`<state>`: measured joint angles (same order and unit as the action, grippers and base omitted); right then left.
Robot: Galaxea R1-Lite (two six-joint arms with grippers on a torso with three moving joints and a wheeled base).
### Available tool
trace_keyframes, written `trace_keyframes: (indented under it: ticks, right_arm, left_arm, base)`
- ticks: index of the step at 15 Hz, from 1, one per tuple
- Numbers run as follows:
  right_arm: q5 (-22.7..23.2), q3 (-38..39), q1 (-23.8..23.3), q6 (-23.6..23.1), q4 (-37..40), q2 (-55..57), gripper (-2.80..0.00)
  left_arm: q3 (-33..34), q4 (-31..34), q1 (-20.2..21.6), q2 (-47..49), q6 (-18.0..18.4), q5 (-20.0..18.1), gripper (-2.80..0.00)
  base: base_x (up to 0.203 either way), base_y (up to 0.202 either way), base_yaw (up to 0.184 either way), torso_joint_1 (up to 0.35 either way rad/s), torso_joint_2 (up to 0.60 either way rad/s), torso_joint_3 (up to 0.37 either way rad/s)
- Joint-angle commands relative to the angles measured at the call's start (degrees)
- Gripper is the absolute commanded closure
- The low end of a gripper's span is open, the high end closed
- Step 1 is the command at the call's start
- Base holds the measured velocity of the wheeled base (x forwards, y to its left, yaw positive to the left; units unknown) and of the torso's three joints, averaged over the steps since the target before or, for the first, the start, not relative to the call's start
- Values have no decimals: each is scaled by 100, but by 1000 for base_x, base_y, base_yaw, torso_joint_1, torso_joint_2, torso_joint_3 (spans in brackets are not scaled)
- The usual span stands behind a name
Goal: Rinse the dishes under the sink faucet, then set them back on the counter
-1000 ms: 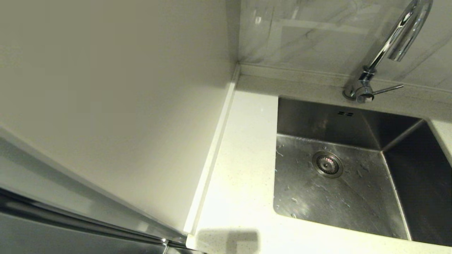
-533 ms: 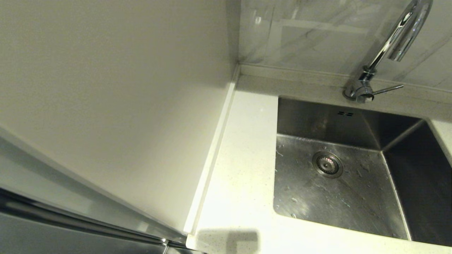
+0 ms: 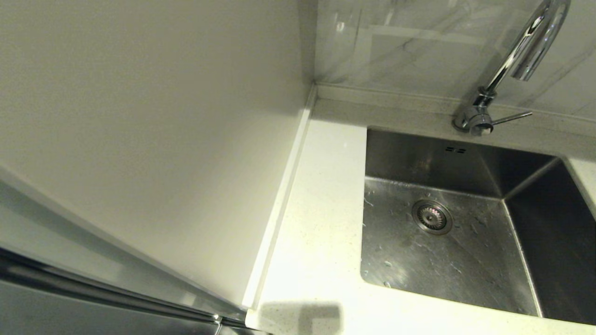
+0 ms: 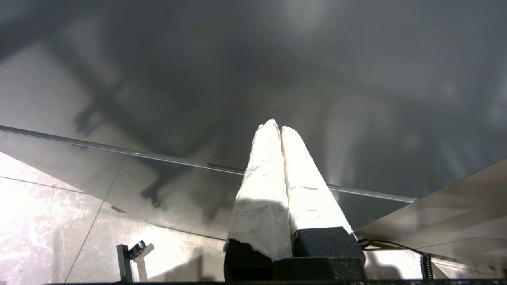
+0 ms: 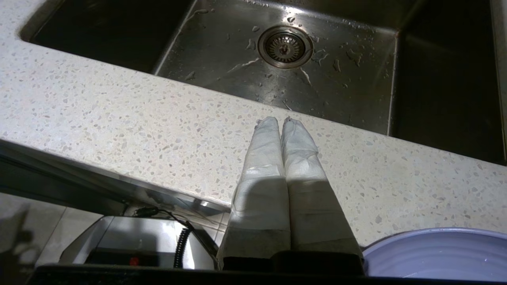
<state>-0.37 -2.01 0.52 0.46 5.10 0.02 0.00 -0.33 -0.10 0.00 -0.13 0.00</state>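
The steel sink (image 3: 465,260) with its round drain (image 3: 432,217) lies wet and holds no dishes; the chrome faucet (image 3: 517,56) stands behind it, no water running. The white speckled counter (image 3: 321,218) borders it. My right gripper (image 5: 280,120) is shut and empty, hovering over the counter's front strip (image 5: 158,126) just before the sink (image 5: 277,75). A lilac basin (image 5: 439,255) shows beside its base. My left gripper (image 4: 276,126) is shut and empty, low beside a dark glossy cabinet front. Neither arm shows in the head view. No bowls are in view.
A cream wall panel (image 3: 149,130) rises left of the counter, with a marble backsplash (image 3: 409,42) behind. A raised edge strip (image 3: 279,204) runs along the wall. Below the counter edge are a coiled cable (image 5: 183,241) and tiled floor (image 4: 47,221).
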Motion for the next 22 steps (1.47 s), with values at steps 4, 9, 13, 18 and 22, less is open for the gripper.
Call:
trace_keyframes:
  ticks: [4,9,13,18,22]
  right_arm:
    - [-25,-1,1,42,0,-2,0]
    - [-25,-1,0,42,0,-2,0]
    - [-25,-1,0,42,0,-2,0]
    - [-25,-1,2,42,0,-2,0]
    - [-33,6,0,60,0,-2,0]
  left_arm:
    - [18,-2,1,0,-4,0,0]
    - [18,-2,1,0,-4,0,0]
    - [18,-2,1,0,-4,0,0]
    - [18,-2,1,0,-4,0,0]
    - [9,-2,1,0,-4,0,0]
  base:
    - [0,0,0,0,0,0]
    - [0,0,0,0,0,0]
    - [0,0,0,0,0,0]
    - [0,0,0,0,0,0]
    - [0,0,0,0,0,0]
